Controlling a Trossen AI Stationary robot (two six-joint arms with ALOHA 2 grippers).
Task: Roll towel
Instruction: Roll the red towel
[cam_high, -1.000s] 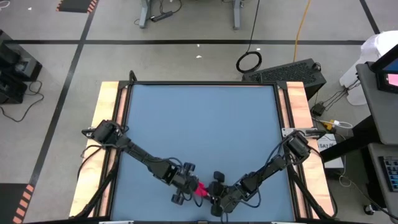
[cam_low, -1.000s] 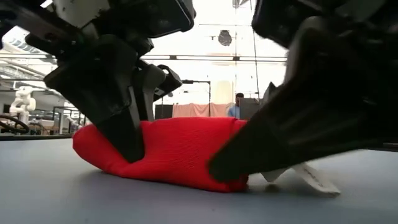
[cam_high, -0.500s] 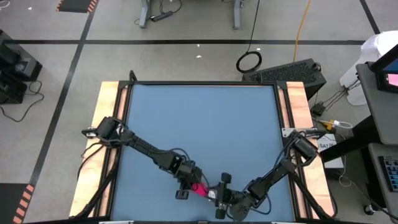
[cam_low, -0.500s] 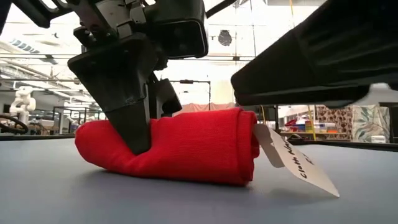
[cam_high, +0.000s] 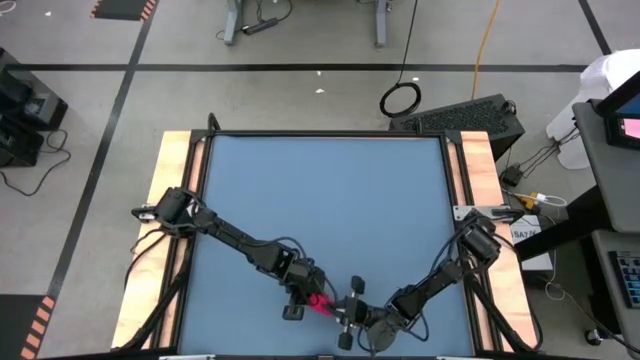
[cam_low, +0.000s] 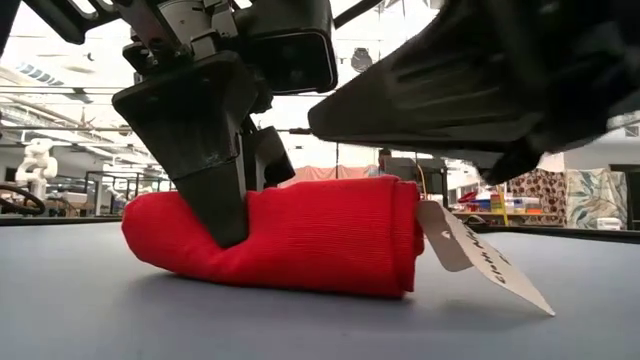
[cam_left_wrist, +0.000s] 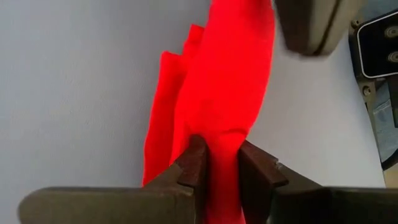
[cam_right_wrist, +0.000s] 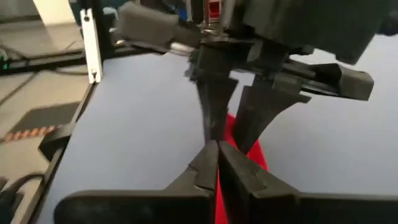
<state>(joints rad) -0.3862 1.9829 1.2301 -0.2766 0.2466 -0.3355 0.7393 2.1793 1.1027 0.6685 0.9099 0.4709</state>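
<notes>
Since a second ago, the right gripper (cam_right_wrist: 216, 163) has been lifted off the towel (cam_low: 300, 235) and pulled back a little toward the near edge of the surface (cam_high: 320, 200). Its jaws are now pressed together and nothing is held in them; it hangs just above the tag end of the roll. The small white tag (cam_low: 478, 255), partly hidden under that gripper before, is now seen sticking out at that end.

The left gripper (cam_left_wrist: 217, 163) is kept low on the other end, where a fold of the red cloth is pinched between its jaws.

The towel is seen lying on the blue surface near the front edge, between the two arms, in a fat roll. The rolling looks nearly done. One loose flap is seen beside the roll in the left wrist view, so a little tidying may be needed.
</notes>
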